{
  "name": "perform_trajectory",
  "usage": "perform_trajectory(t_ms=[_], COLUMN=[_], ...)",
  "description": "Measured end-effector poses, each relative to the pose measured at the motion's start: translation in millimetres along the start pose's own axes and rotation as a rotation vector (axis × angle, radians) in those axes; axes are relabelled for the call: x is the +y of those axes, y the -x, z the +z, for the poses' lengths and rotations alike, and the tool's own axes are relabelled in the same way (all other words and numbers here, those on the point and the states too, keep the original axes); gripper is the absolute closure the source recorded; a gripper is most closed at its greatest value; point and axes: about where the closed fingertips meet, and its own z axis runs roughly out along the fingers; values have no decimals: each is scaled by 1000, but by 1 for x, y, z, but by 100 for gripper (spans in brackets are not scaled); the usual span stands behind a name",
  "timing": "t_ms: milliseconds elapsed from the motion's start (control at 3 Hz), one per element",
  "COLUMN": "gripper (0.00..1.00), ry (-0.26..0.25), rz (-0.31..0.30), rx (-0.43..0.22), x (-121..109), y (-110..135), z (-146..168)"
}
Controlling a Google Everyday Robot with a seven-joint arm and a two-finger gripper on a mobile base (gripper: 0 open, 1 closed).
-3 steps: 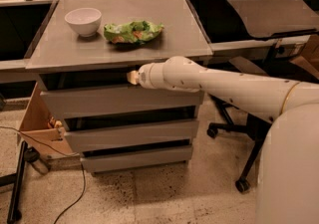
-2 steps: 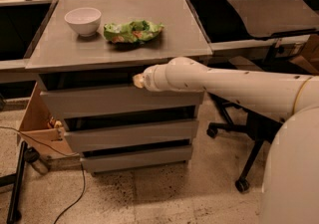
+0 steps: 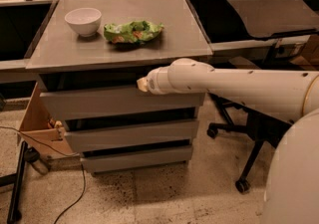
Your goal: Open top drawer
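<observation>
The top drawer [image 3: 114,102] is the widest grey front of three, just under the grey tabletop [image 3: 119,44] of the cabinet. A dark gap shows above its upper edge, and the front stands slightly forward of the two narrower drawers below. My gripper [image 3: 142,85] is at the end of the white arm [image 3: 224,86], which reaches in from the right. It sits at the drawer's top edge, right of the middle, with its tip in the gap.
A white bowl [image 3: 83,21] and a green chip bag [image 3: 132,32] lie on the tabletop. The middle drawer [image 3: 132,136] and bottom drawer [image 3: 137,159] are below. A cardboard box [image 3: 37,123] stands at the left and an office chair base [image 3: 239,133] at the right. Cables lie on the floor.
My gripper has shifted a little to the right and lower along the top drawer's upper edge. The drawer front looks unchanged.
</observation>
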Motion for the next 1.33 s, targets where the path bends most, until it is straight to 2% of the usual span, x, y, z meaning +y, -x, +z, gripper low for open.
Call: perform_trajectory(t_ms=[333,667,1000,1333], gripper=[100,100,100,100], ry=[-15,0,48,74], rz=[-46,-88,-132,-165], rx=[46,110,187,191], x=[0,1,8,15], y=[-11,-23,-37,-38], z=[-6,-10,-19,-43])
